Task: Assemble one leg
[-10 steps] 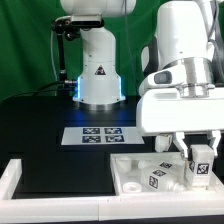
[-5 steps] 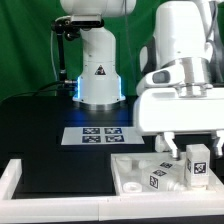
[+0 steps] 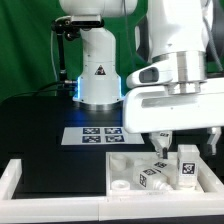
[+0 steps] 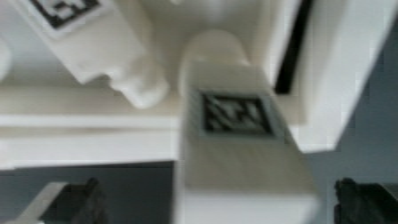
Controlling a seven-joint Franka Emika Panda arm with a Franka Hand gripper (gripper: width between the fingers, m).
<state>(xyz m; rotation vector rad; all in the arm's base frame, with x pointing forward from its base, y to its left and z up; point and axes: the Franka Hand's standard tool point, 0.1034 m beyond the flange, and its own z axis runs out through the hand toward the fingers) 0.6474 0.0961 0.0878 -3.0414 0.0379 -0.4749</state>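
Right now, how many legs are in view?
3 legs: one upright below the hand, two lying at the exterior view's left of it. Others may be hidden.

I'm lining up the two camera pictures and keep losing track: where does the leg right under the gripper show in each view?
Exterior view: the leg stands upright at the lower right of the picture, below the gripper, with its tag toward the camera.
Wrist view: the leg runs large through the middle of the picture, tag showing, with a dark finger apart on each side.
Shared landmark: the white panel by the leg.
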